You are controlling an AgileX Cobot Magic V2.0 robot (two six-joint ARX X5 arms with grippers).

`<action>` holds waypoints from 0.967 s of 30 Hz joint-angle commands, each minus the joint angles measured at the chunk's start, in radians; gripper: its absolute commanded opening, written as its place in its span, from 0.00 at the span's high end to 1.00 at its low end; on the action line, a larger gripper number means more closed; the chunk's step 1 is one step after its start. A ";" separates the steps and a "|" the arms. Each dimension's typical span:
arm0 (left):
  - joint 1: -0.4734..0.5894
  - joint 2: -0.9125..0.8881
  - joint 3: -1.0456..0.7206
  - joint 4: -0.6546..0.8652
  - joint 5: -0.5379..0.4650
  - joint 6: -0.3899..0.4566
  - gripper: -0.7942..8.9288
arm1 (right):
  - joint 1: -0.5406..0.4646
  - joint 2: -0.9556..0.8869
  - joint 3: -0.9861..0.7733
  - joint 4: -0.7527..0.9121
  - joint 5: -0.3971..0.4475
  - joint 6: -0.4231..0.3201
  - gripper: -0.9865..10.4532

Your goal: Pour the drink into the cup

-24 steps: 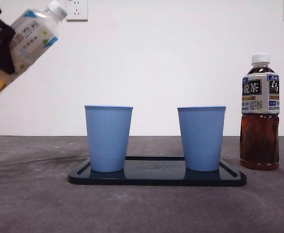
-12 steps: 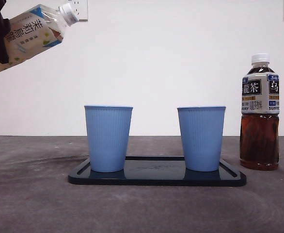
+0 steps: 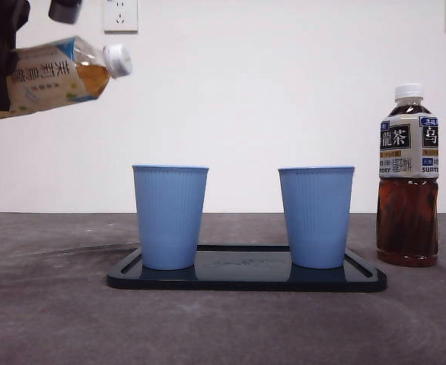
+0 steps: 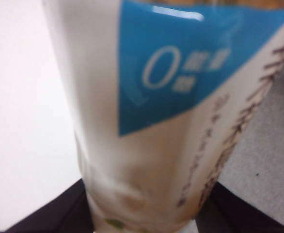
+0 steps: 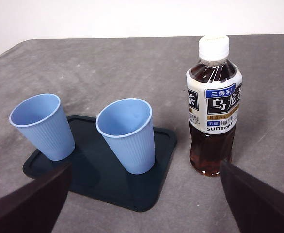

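Where grey table [image 3: 48, 304] ends, white wall [image 3: 269, 91].

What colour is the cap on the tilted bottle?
White; the cap shows best in the front view.

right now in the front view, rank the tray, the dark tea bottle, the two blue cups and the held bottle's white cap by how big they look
1. Tray, widest by far.
2. Dark tea bottle, taller than the cups.
3. Left blue cup and right blue cup: they look alike, so no ranking between them.
4. White cap on the tilted bottle in the left gripper, smallest.
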 commanded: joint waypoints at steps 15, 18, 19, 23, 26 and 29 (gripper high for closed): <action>-0.056 0.106 0.040 0.088 -0.058 0.034 0.73 | 0.006 0.001 0.015 0.002 -0.003 -0.021 0.49; -0.057 0.109 0.040 0.092 -0.061 0.056 0.73 | 0.006 0.001 0.015 -0.004 -0.003 -0.030 0.49; -0.057 0.109 0.040 0.092 -0.061 0.060 0.73 | 0.006 0.001 0.015 -0.004 -0.003 -0.031 0.49; -0.057 0.109 0.040 0.092 -0.071 0.087 0.73 | 0.006 0.001 0.015 -0.004 -0.003 -0.031 0.49; -0.058 0.111 0.040 0.092 -0.078 0.104 0.73 | 0.006 0.001 0.015 -0.004 -0.003 -0.031 0.49; -0.058 0.112 0.040 0.092 -0.082 0.108 0.73 | 0.006 0.001 0.015 -0.005 -0.003 -0.031 0.49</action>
